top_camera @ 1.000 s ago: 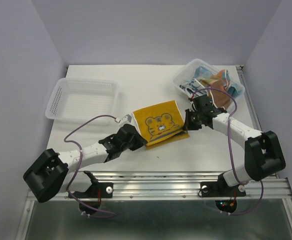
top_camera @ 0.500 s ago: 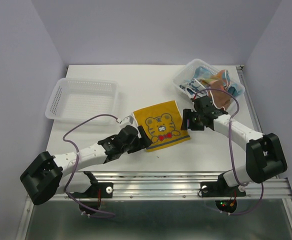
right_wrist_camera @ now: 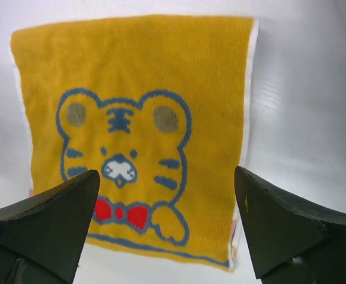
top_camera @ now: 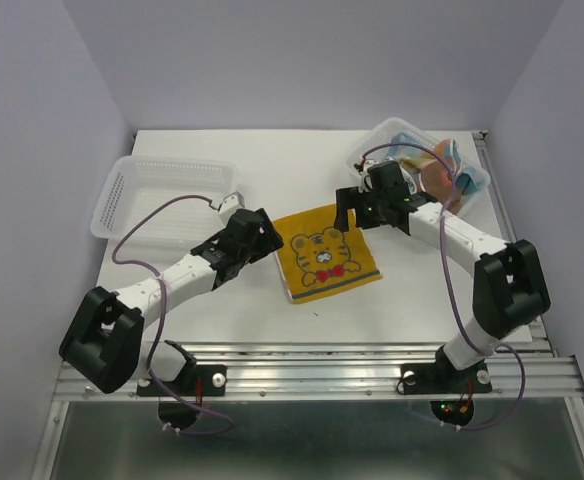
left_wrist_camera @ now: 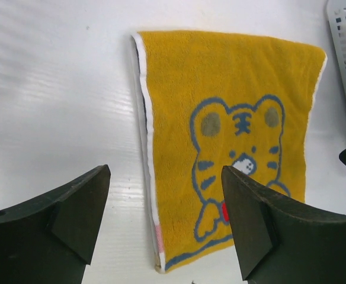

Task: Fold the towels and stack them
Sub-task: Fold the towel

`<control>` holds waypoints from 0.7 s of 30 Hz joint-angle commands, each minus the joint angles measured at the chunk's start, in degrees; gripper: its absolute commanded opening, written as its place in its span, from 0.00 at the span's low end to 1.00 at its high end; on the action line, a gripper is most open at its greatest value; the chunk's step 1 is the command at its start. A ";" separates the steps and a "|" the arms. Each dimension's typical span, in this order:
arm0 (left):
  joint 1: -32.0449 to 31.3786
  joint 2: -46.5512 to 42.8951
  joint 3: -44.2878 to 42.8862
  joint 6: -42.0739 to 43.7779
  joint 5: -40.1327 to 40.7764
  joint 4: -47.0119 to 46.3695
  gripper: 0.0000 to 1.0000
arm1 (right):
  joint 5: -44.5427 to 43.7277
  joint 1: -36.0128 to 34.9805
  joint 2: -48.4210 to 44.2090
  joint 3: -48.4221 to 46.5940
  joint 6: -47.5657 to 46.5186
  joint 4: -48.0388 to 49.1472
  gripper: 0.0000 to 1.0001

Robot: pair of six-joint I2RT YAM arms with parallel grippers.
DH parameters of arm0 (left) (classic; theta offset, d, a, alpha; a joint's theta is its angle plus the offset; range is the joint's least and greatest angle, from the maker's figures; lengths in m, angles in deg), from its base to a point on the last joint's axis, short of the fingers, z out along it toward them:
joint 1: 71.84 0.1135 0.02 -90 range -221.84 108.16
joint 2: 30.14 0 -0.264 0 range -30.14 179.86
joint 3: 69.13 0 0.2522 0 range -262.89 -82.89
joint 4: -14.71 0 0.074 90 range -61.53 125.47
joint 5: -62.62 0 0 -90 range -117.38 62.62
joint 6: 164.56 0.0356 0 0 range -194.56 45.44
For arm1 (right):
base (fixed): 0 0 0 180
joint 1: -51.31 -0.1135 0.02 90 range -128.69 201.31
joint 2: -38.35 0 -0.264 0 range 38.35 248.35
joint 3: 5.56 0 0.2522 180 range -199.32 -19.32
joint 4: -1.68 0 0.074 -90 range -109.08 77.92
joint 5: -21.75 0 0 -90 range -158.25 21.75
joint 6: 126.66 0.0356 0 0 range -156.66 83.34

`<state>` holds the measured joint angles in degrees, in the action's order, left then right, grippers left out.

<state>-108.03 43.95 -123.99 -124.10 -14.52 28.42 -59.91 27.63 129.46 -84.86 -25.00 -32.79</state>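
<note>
Release has just occurred: left end effector (top_camera: 262, 234) and right end effector (top_camera: 356, 206), clamped at the yellow towel (top_camera: 325, 257) a second ago, now stand wide open and drawn back. They sit left of it and past its far right corner, holding nothing. Towel lies flat on the counter (top_camera: 402, 300), doubled at its left edge, tiger up. Judgement: this fold finished; stacking and remaining towels (top_camera: 437, 165) outstanding.

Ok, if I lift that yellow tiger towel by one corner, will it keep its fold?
Probably not: the yellow tiger towel looks like soft terry lying in flat layers, so it would likely droop and fall open. It seems light; pushed across the smooth table, it may bunch up rather than slide whole.
</note>
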 commanded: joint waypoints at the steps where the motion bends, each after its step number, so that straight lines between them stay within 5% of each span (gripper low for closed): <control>1: 2.17 2.72 -4.59 4.27 0.85 -1.70 0.86 | -6.40 -0.58 4.42 -6.17 -0.85 4.71 1.00; 21: 7.44 20.83 -15.23 7.44 -1.79 -2.85 0.65 | -17.83 -0.66 17.95 -11.80 1.87 15.52 0.71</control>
<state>-101.58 63.99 -136.04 -117.98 -17.71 26.10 -74.27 27.12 146.24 -92.75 -23.36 -23.13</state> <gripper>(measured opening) 0.658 0.720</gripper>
